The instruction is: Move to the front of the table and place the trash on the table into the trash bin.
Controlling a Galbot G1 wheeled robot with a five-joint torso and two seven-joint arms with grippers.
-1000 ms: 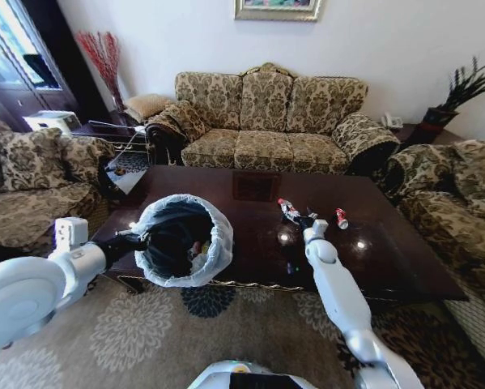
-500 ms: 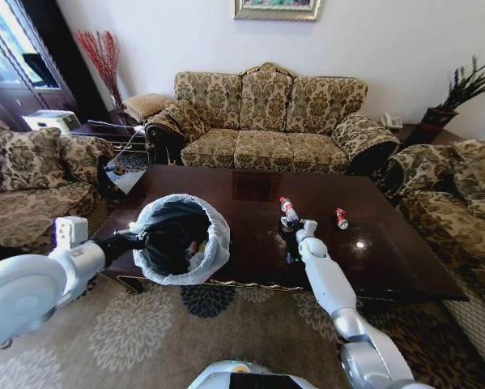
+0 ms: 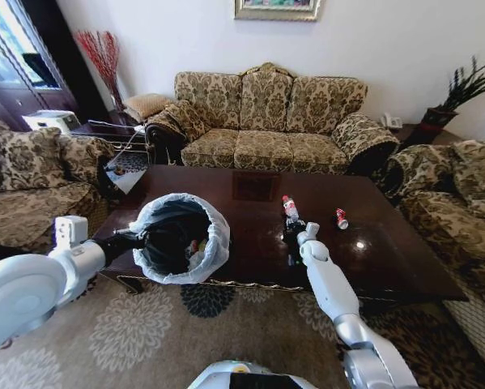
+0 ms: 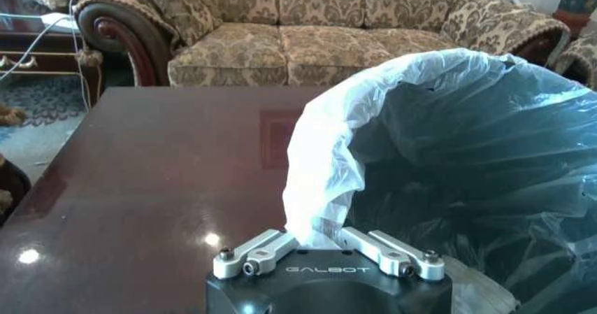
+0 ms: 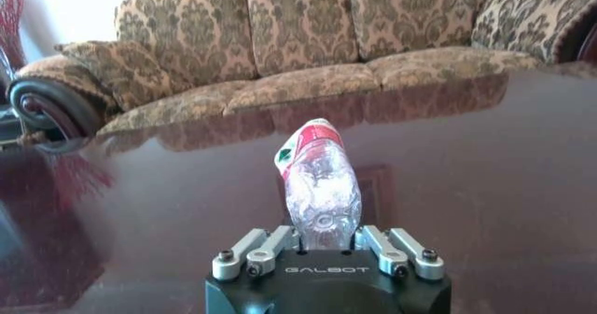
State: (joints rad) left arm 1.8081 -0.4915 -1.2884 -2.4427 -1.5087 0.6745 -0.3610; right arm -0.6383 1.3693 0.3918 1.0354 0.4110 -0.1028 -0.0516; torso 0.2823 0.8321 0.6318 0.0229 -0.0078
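The trash bin (image 3: 181, 239), black inside with a whitish bag liner, hangs tilted over the table's (image 3: 250, 251) front left part. My left gripper (image 3: 141, 237) is shut on its liner rim (image 4: 317, 216), and some litter (image 3: 195, 247) lies inside. At the table's middle, my right gripper (image 3: 295, 229) is closing on a clear red-capped plastic bottle (image 3: 289, 209), which lies between the fingers (image 5: 270, 247) on the dark tabletop (image 5: 485, 188). A crushed red can (image 3: 341, 218) lies on the table to the right of the bottle.
A patterned sofa (image 3: 266, 121) stands behind the table, with armchairs at the left (image 3: 31, 178) and right (image 3: 453, 194). A floral carpet (image 3: 145, 332) covers the floor in front. A side table with a potted plant (image 3: 457, 97) stands at the back right.
My right gripper has drawn back a little toward me, and the bottle has turned from a slant to point nearly straight away from me. The bin and left arm have hardly moved.
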